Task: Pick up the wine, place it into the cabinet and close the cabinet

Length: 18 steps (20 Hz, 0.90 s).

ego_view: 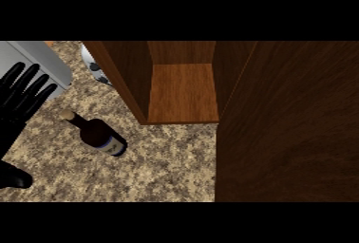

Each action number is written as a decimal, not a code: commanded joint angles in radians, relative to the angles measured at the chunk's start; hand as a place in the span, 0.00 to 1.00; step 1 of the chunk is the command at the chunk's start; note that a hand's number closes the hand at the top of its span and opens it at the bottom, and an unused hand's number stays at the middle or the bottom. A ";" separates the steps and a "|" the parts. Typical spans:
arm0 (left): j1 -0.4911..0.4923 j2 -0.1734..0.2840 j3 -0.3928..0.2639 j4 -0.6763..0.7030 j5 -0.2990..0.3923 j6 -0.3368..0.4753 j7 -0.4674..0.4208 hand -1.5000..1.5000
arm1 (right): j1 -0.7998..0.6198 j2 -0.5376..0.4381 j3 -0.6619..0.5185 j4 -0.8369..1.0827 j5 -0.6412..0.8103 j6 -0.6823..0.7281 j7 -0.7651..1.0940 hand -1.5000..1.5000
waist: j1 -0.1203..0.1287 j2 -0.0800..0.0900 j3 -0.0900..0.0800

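A dark wine bottle (98,133) with a cork top and a blue-and-white label stands on the speckled counter (161,166), left of centre. Behind and to its right is a brown wooden cabinet (179,90), open, with a bare shelf inside. Its open door (288,128) fills the right side of the view. My left hand (20,97) rests at the left edge with fingers straight and pointing up, apart from the bottle. The right hand does not show.
A grey appliance (38,61) stands at the back left, behind my left hand. A white and dark round object (95,66) peeks out behind the cabinet's left wall. Bare counter lies in front of the bottle.
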 commanded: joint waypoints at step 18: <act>-0.075 -0.016 -0.011 0.674 -0.364 -0.184 -0.527 0.00 | 0.048 -0.003 -0.070 -0.154 -0.168 0.023 0.079 0.00 | 0.011 0.001 -0.001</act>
